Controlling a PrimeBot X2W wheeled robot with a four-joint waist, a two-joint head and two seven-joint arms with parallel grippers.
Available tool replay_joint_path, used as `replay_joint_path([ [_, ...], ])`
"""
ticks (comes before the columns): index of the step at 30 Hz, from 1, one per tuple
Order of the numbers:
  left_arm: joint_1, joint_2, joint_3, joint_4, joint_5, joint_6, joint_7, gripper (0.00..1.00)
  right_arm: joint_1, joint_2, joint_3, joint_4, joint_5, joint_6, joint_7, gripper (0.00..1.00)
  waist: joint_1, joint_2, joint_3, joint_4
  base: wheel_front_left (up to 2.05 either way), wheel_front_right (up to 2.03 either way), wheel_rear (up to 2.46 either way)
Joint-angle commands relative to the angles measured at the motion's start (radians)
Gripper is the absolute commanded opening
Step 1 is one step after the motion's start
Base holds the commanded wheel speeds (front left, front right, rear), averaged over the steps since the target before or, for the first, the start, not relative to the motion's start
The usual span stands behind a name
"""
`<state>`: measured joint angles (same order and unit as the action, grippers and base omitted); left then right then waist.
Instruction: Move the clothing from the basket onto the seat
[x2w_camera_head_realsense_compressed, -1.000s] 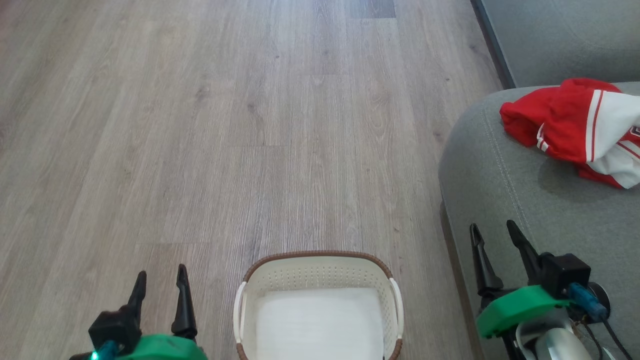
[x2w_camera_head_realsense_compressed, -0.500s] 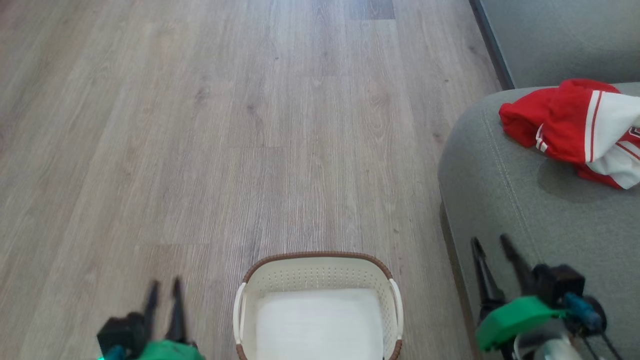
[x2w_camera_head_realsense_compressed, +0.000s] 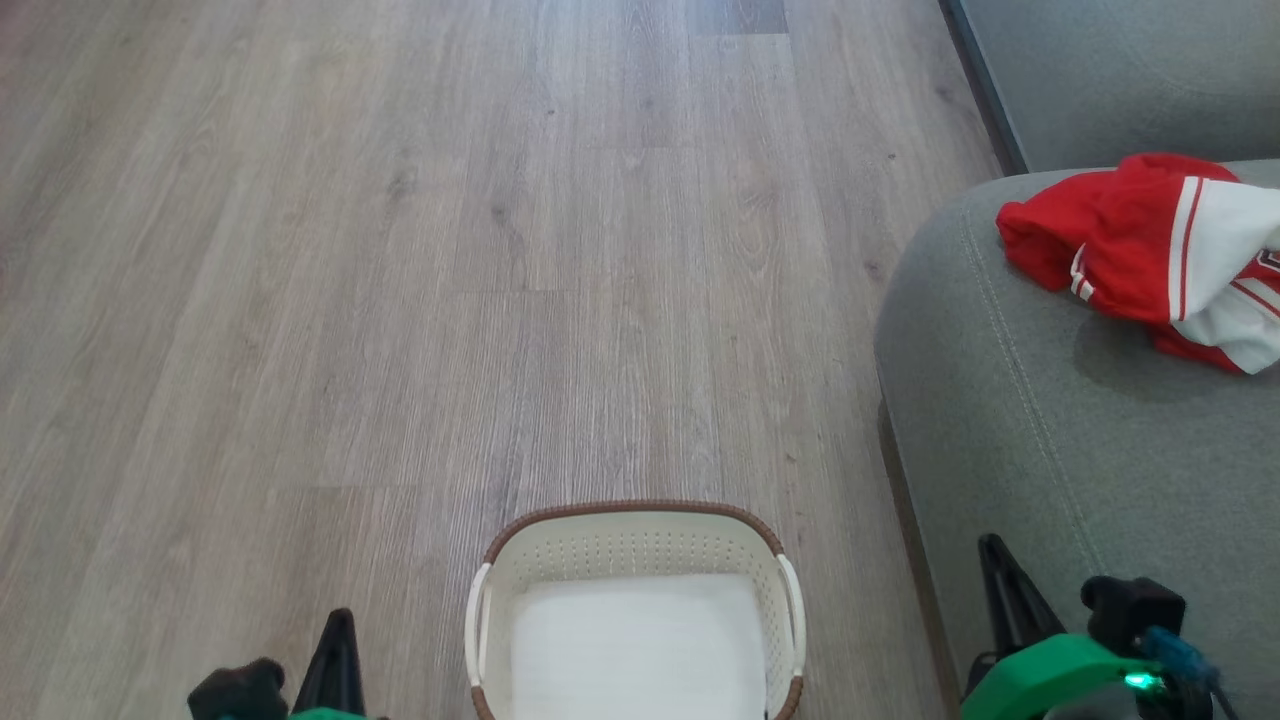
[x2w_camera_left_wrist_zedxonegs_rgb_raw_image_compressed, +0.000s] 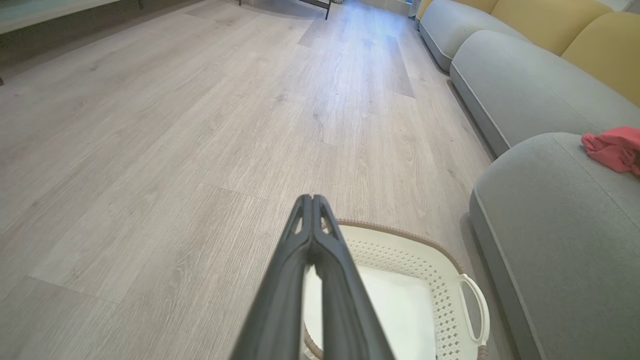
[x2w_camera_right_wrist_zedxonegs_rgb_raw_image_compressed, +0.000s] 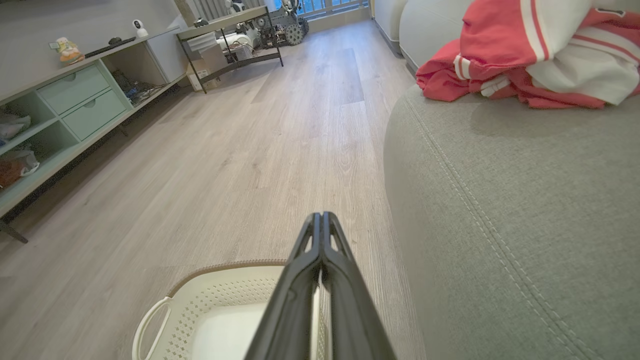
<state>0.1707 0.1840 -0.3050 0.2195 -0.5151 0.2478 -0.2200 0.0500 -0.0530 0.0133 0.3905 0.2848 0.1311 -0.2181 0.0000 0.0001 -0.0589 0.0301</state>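
Basket (x2w_camera_head_realsense_compressed: 640, 545): nearest you, upright on the floor (x2w_camera_head_realsense_compressed: 400, 300), dead ahead and just beside the seat (x2w_camera_head_realsense_compressed: 1000, 420) on your right.
White sheet (x2w_camera_head_realsense_compressed: 640, 645): flat across the basket's bottom.
Left gripper (x2w_camera_left_wrist_zedxonegs_rgb_raw_image_compressed: 312, 200): low at your left, beside the basket's left side; jaws pressed together, nothing between them.
Right gripper (x2w_camera_right_wrist_zedxonegs_rgb_raw_image_compressed: 320, 216): low at your right, over the seat's near rounded edge in the head view; jaws together as well, nothing held.
Floor: pale wood-look planks running away ahead of you.
Seat: big grey-green cushion with a stitched seam following its rounded edge.
Clothing (x2w_camera_head_realsense_compressed: 1150, 245): on the seat, toward its far end and well apart from the basket. It is a bunched red heap with a white panel and white stripes, cut off by the head view's right edge. You cannot tell how many pieces it is.
Further cushions (x2w_camera_left_wrist_zedxonegs_rgb_raw_image_compressed: 520, 85): grey, in a row past the seat, with yellow backs (x2w_camera_left_wrist_zedxonegs_rgb_raw_image_compressed: 540, 20) behind them.
Shelf unit (x2w_camera_right_wrist_zedxonegs_rgb_raw_image_compressed: 75, 95): far off at the left of the right wrist view, with pale green drawers and small items on top.
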Motion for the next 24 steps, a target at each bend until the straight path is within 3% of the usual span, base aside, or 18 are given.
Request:
replay_joint_path([
  [1,-0.046,0.004,0.029,-0.027,-0.023,-0.009,0.007,0.00,-0.051,0.000,-0.005,-0.039,0.029,0.000,0.010,0.00,0.0000,-0.0001,0.001,0.000,0.00,0.00,0.00],
  [24,-0.095,-0.019,0.102,-0.013,-0.248,-0.085,0.069,0.00,-0.073,0.001,-0.030,-0.061,0.295,0.000,0.075,0.00,0.0000,-0.0001,0.013,-0.006,0.00,0.00,0.00],
])
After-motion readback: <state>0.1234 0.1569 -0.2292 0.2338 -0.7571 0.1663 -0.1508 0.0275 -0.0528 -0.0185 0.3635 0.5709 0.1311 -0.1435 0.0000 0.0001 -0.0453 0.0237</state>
